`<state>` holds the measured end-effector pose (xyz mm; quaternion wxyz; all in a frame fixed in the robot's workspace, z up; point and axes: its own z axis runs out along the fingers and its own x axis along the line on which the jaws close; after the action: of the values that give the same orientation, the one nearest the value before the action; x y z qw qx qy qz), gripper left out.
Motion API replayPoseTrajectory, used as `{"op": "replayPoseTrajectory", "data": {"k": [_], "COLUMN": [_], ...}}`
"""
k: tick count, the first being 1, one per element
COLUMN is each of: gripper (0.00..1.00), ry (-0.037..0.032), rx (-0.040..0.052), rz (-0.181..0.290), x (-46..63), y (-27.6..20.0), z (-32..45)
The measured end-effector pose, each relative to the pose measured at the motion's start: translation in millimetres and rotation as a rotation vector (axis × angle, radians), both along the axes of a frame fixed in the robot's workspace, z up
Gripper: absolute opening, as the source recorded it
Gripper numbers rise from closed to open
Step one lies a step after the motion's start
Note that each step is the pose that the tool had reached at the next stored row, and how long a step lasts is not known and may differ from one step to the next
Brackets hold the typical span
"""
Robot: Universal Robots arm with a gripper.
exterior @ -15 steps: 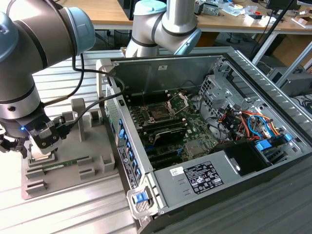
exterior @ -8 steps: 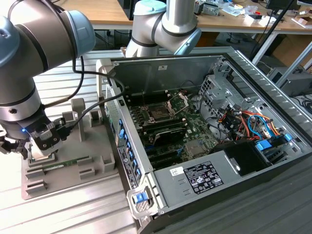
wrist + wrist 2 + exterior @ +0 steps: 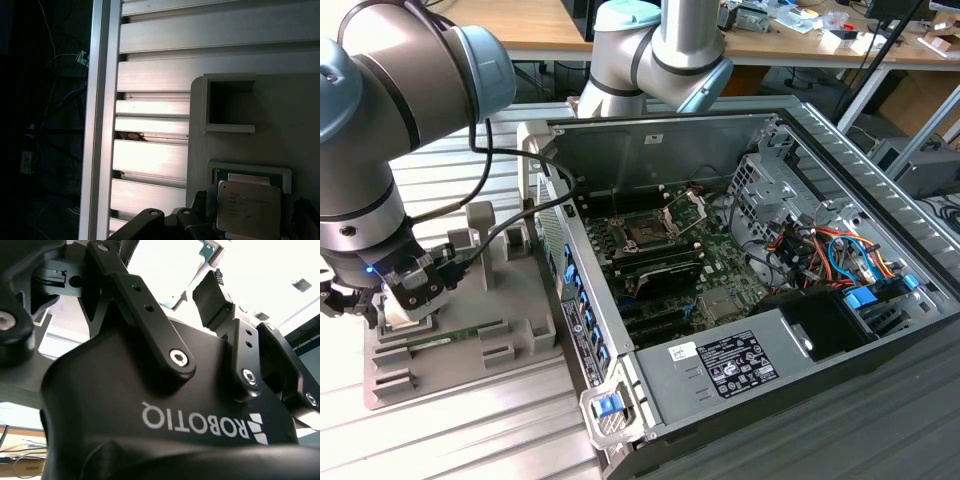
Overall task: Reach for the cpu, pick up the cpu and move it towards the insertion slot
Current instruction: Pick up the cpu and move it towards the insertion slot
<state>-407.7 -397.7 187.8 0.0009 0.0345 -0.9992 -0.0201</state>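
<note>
**Gripper (image 3: 408, 292) poised at the cpu (image 3: 248, 206), pick-up station.**

Hazard, as a judgement: the chip appears square in its framed pocket, but if the grasp closes off-centre, it could pinch a corner, tip the chip against the pocket wall, or lose it on the lift. The cause would be poor centring of the fingers (image 3: 200, 205) on the thin rim.

End effector: moderately open, with one finger on each side of the cpu. In the first wrist view a sliver of grey shows between the chip and the fingers. The gripper therefore appears to straddle the chip rather than carry it, though light contact cannot be excluded.

The cpu lies face up in its pocket near one edge of the grey fixture (image 3: 300, 125), just beside an empty square pocket (image 3: 230, 102). The fixture rests on the ribbed aluminium worktop (image 3: 150, 160), towards the exterior view's left.

Farther off, the insertion slot (image 3: 645, 232) sits on the board inside the open computer case (image 3: 650, 150). It is well apart from the gripper, with the case's side wall between them.
</note>
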Motion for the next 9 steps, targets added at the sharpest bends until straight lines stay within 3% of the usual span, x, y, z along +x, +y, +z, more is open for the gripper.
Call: {"op": "replayPoseTrajectory", "data": {"k": [6, 9], "gripper": [0.71, 0.57], "ry": [0.0000, 0.0006], "rx": [0.0002, 0.0004], "rz": [0.000, 0.000], "x": [0.0, -0.1], "y": [0.0, 0.0], "z": [0.0, 0.1]}}
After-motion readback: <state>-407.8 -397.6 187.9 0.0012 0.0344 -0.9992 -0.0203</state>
